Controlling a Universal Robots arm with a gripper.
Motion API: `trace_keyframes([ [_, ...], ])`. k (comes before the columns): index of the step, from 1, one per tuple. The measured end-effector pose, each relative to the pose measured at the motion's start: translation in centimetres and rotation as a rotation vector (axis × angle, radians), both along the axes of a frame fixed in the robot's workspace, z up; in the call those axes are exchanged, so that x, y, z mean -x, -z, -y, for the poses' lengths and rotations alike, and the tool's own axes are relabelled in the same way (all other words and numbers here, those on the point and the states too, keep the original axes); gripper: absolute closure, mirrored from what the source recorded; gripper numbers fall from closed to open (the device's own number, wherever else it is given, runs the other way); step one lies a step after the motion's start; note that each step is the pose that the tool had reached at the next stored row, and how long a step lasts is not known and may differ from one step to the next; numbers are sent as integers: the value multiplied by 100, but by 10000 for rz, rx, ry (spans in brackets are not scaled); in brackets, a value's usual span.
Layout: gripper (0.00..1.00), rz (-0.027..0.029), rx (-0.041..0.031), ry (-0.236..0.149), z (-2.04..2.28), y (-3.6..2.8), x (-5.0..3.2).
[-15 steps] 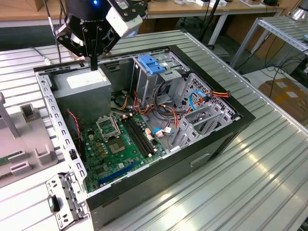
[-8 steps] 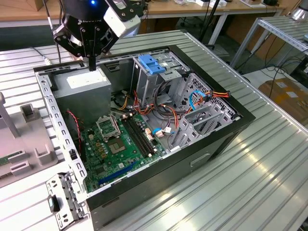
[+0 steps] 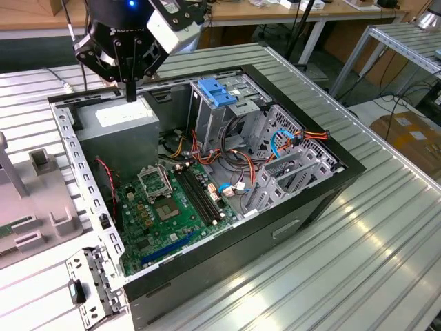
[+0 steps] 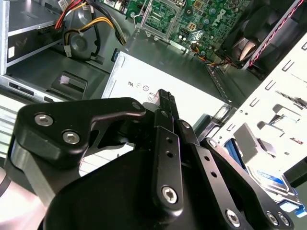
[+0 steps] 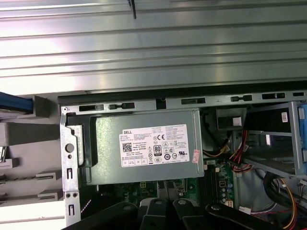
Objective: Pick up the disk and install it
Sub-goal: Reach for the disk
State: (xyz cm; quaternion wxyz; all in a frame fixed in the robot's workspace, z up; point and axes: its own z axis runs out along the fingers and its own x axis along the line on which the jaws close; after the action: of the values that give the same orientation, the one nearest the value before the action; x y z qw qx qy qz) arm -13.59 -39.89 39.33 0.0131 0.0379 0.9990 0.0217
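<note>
Peeking past the gripper's black linkage in the second wrist view, the disk (image 4: 270, 178) shows as a blue-and-white patch beyond the perforated side wall (image 4: 283, 91) of the computer case (image 3: 289, 227), outside it. Most of the disk is hidden. The gripper (image 3: 130, 93) hangs over the far end of the grey power supply (image 3: 117, 131), which sits in the case's far corner on the exterior view's left. Its 2 fingers (image 4: 165, 103) are pressed together with nothing between them, tips just above the supply's white sticker (image 5: 153, 145). To the exterior view's right of the supply stands the drive cage with a light-blue bracket (image 3: 217, 93) on top. The green motherboard (image 3: 169, 207) lies nearer.
</note>
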Motion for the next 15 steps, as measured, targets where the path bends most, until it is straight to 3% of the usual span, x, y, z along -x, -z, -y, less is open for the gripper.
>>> trace_keyframes([
  [15, 89, 0, 0, 0, 0, 0, 54],
])
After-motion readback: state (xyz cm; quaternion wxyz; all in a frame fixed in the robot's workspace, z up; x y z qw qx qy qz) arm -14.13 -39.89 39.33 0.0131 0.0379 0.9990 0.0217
